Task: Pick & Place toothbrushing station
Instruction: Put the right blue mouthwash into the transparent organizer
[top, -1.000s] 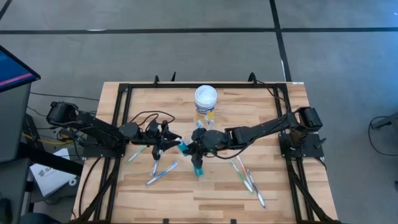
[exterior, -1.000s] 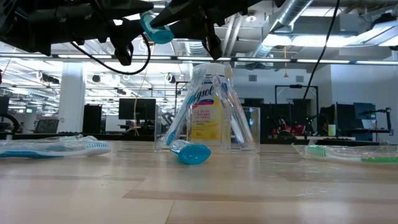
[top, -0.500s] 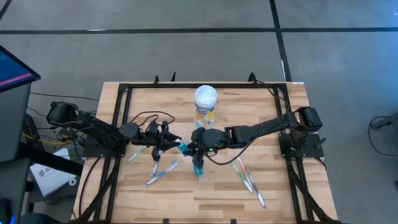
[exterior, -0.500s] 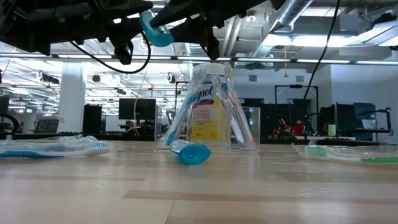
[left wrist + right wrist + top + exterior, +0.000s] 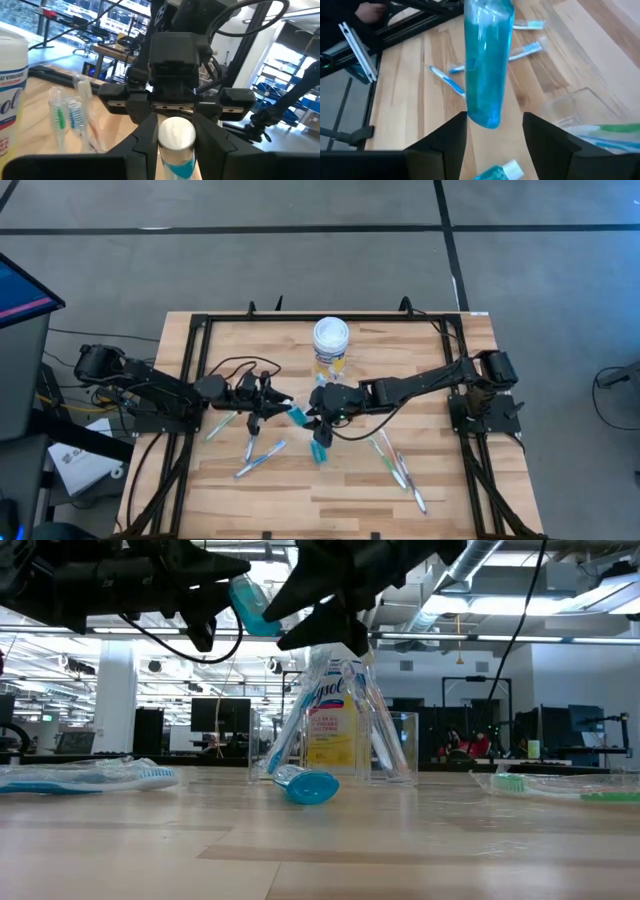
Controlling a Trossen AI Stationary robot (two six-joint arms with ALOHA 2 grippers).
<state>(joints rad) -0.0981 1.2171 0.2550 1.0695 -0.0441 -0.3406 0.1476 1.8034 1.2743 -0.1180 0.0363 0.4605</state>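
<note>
Left pincer [image 5: 272, 402] is above counter centre, pinching a small translucent teal tube with a white cap [image 5: 296, 416]; cap end sits between its fingers [image 5: 146, 141], and the tube is held in the air, clear of the wood. Right pincer [image 5: 313, 417] faces it from the right, fingers [image 5: 451, 136] spread either side of the tube's far end, with a gap showing only on the right side in the right wrist view, not gripping.

Directly under the two pincers a second teal tube [image 5: 306, 784] lies on the light wooden counter [image 5: 330, 490], just near of a small clear plastic cup [image 5: 395, 748] holding toothbrushes. In the low view the cup [image 5: 70, 120] stands in front of a yellow jar with a white lid [image 5: 331, 340], which sits far-centre.

Loose toothbrushes:
- blue-white ones [image 5: 260, 459] near-left of centre, under and beside the left pincer
- green and pink-white ones [image 5: 398, 468] near-right, fanned toward the near edge
- one blue-white [image 5: 90, 777] at far left of the low view, one green [image 5: 560, 786] at its far right

Black metal frame [image 5: 196, 350] runs round the counter edges.
</note>
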